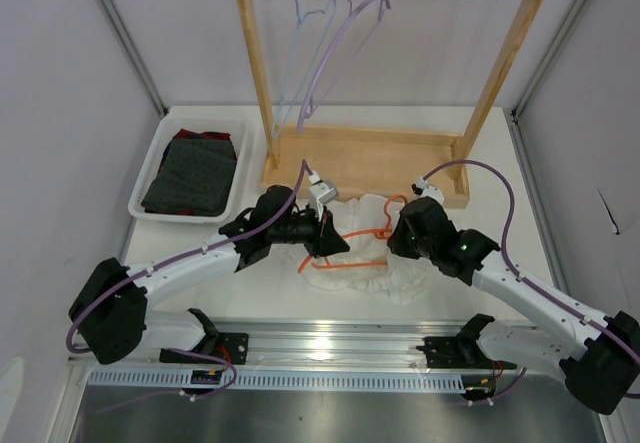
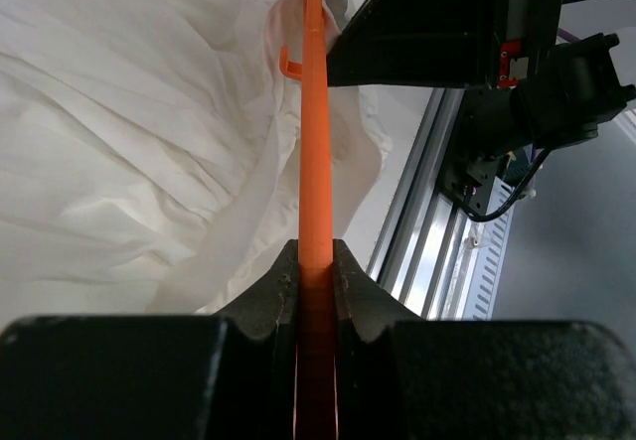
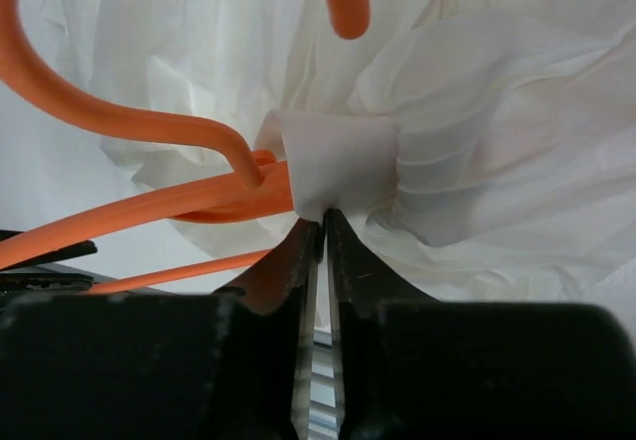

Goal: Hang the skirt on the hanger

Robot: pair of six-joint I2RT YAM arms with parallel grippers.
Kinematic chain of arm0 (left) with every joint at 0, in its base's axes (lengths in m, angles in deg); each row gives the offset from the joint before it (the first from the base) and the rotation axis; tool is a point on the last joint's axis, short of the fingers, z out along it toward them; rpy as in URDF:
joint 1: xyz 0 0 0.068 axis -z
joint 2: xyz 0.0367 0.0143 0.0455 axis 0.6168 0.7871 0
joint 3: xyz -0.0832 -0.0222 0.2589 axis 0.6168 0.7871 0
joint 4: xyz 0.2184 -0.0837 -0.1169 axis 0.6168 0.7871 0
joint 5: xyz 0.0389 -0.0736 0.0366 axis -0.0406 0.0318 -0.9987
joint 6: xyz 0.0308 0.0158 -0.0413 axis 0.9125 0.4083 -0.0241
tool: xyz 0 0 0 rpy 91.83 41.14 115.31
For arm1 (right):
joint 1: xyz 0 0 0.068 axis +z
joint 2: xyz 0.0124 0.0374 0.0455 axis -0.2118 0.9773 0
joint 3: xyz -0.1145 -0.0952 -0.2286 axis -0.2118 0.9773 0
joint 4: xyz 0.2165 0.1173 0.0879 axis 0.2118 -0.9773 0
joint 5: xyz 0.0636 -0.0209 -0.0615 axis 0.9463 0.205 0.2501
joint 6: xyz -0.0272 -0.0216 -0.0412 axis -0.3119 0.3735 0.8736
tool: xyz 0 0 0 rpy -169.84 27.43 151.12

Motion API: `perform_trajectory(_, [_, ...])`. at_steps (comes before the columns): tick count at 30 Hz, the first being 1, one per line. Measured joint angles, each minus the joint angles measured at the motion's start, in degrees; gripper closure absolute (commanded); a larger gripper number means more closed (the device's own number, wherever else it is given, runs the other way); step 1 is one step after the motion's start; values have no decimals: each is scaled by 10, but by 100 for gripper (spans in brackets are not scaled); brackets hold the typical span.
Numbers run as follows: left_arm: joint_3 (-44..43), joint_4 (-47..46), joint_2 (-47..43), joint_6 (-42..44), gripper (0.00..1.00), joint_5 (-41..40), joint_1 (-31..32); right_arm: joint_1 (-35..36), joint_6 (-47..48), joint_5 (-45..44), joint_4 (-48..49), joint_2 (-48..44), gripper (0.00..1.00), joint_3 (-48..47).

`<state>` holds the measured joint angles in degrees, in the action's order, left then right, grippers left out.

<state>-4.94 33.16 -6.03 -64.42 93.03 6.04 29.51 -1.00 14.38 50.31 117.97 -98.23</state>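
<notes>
1. My left gripper (image 2: 316, 261) is clamped on the straight bar of the bright orange thin plastic hanger (image 2: 316, 112). The bar runs from between the fingers out over the white crinkly ruffled skirt (image 2: 129, 142).
2. My right gripper (image 3: 323, 223) has its fingers almost together, with only a thin slit between them. The tips meet a folded white band of the skirt (image 3: 517, 112), just beside the base of the hanger's curved hook (image 3: 99, 112). I cannot tell whether the fabric is actually pinched.
3. From above, the left gripper (image 1: 325, 233) and right gripper (image 1: 400, 231) face each other across the skirt (image 1: 375, 268), with the hanger (image 1: 360, 235) between them.
4. The skirt lies bunched on the white table (image 1: 240, 293), just in front of the base of the wooden clothes rack (image 1: 370, 158). The hanger lies on and partly in it.
5. A lilac hanger (image 1: 335, 53) and a pale blue hanger (image 1: 300, 33) hang from the rack's top rail.
6. Left of the rack sits a white tray (image 1: 148, 168) holding a dark dotted folded garment (image 1: 195, 168).
</notes>
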Motion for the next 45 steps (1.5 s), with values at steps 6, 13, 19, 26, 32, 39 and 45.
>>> perform_trajectory(6, [2,-11,14,-4,100,-1,0,20,4,-18,-1,1,53,-2])
perform_trajectory(13, [2,-11,22,-3,100,-7,0,33,8,-32,-5,-1,53,-28])
perform_trajectory(19, [2,-11,26,-3,100,-7,2,36,15,-53,-6,-3,53,-61])
perform_trajectory(26, [2,-10,27,-3,100,-8,7,29,33,-75,10,38,53,-74])
perform_trajectory(32, [2,-10,27,-3,100,-10,10,27,44,-87,19,73,56,-74])
perform_trajectory(39, [-5,-8,28,-2,100,-21,16,25,71,-111,16,84,100,-74])
perform_trajectory(45, [-21,23,21,-2,65,-64,21,25,73,-116,19,85,100,-74])
